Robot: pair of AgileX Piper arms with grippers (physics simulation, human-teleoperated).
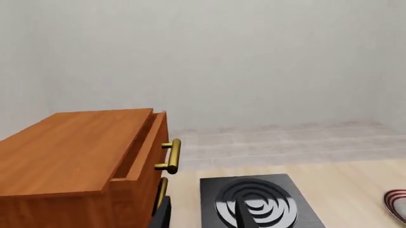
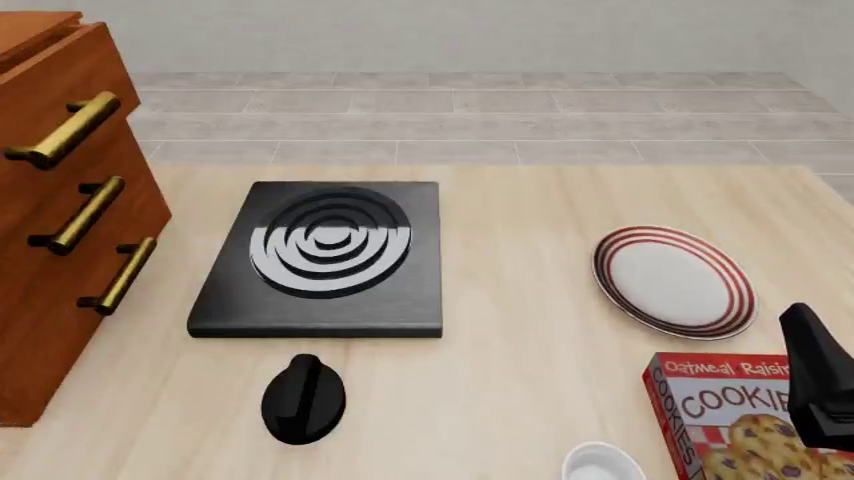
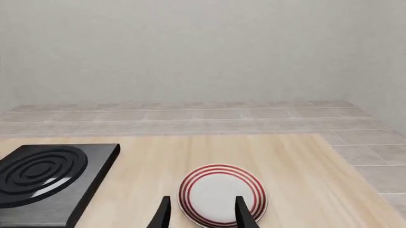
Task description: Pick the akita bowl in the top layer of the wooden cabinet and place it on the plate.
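Observation:
The wooden cabinet [image 2: 54,270] stands at the table's left. Its top layer [image 1: 142,152] is pulled partly out by its brass handle [image 1: 171,156]. Only a dark strip of its inside shows, and the akita bowl is hidden. The plate [image 2: 674,280], white with red rings, lies at the right. My left gripper [image 1: 203,217] is open and empty, level with the cabinet's top and to the right of the drawer front; it does not show in the front view. My right gripper [image 3: 203,214] is open and empty, its fingertips [image 3: 244,213] framing the plate [image 3: 222,194] from its near side.
A black stove [image 2: 327,255] with a ringed burner sits mid-table, with a black round knob [image 2: 304,398] lying in front of it. A cookie box [image 2: 741,425] and a plain white bowl [image 2: 603,466] are at the front right, beside my right arm [image 2: 817,385].

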